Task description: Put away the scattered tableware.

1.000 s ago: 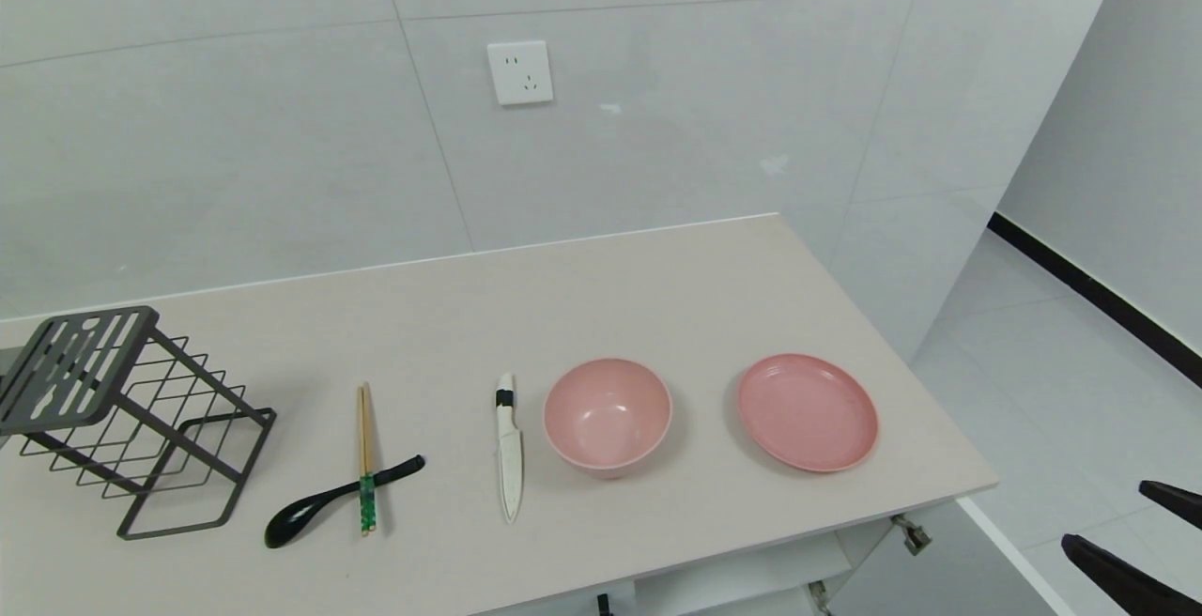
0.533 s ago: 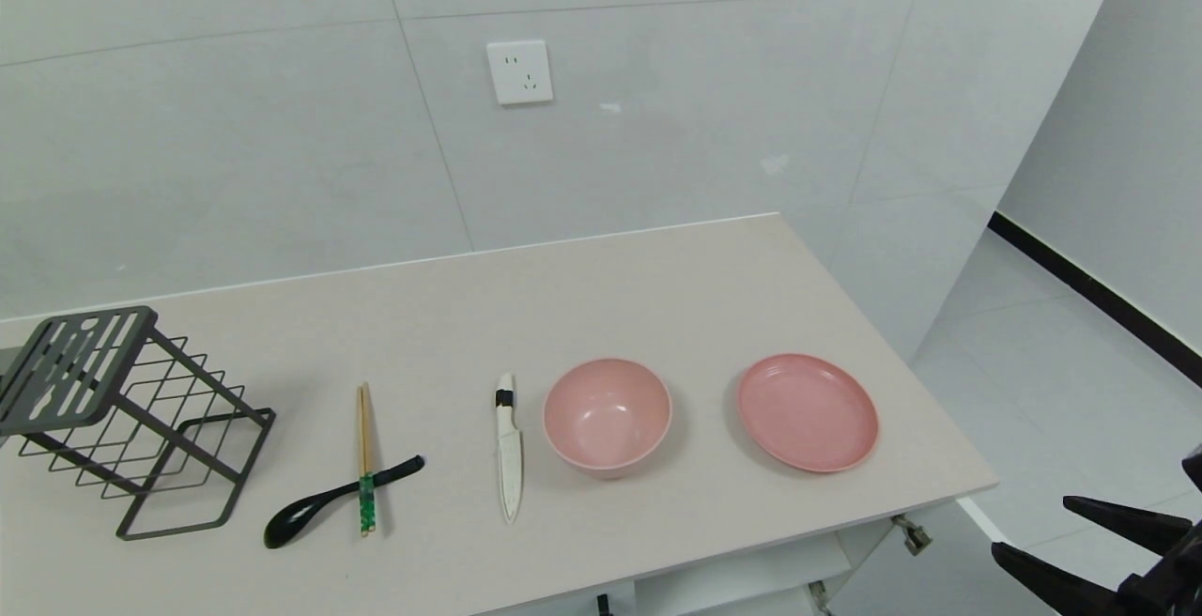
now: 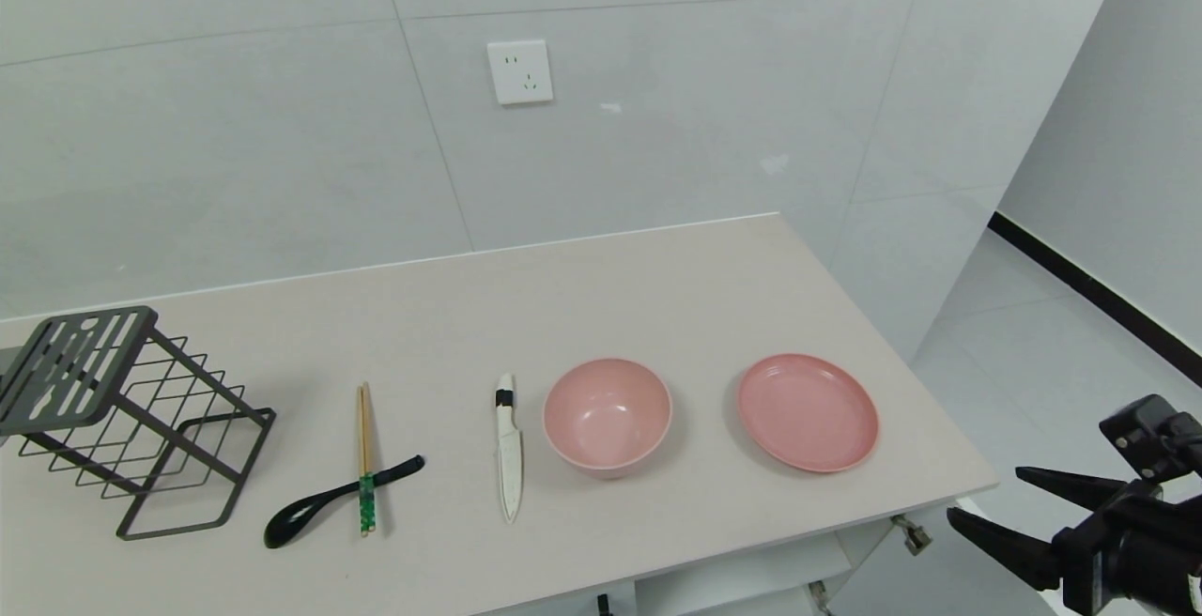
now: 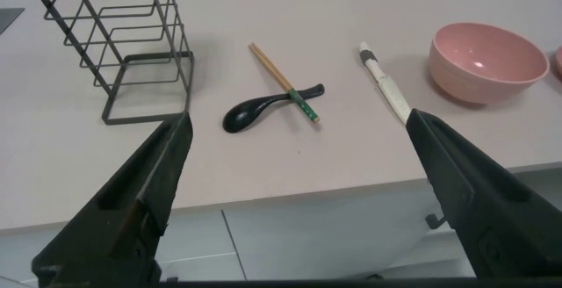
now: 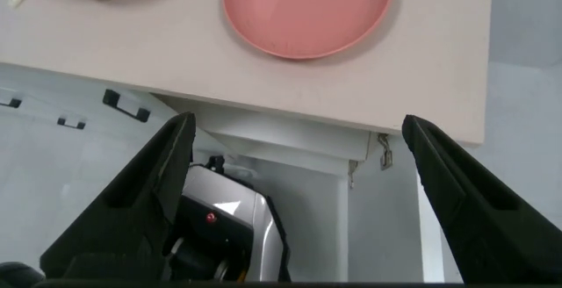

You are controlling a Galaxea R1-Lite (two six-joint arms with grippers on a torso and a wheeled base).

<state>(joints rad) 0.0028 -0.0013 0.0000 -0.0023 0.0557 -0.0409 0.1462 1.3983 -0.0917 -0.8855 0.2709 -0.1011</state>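
On the beige counter (image 3: pixel 582 315) lie, from left to right, a black spoon (image 3: pixel 324 503) crossed by wooden chopsticks (image 3: pixel 364 456), a white knife (image 3: pixel 508 452), a pink bowl (image 3: pixel 608 414) and a pink plate (image 3: pixel 808 412). My right gripper (image 3: pixel 1014 503) stands open beyond the counter's right front corner, above the plate's level; its wrist view looks down on the plate (image 5: pixel 306 7). My left gripper (image 4: pixel 299 161) is open in front of the counter's edge, facing the spoon (image 4: pixel 255 112), chopsticks (image 4: pixel 285 82), knife (image 4: pixel 385 82) and bowl (image 4: pixel 487 60).
A dark wire rack (image 3: pixel 113 409) stands at the counter's left end, also in the left wrist view as the rack (image 4: pixel 118 38). A tiled wall with a socket (image 3: pixel 519 72) backs the counter. Below the front edge are white cabinet doors (image 5: pixel 290 200) with hinges.
My right gripper has lowered and moved left toward the counter's right front corner, so more of its body shows. The tableware has not moved.
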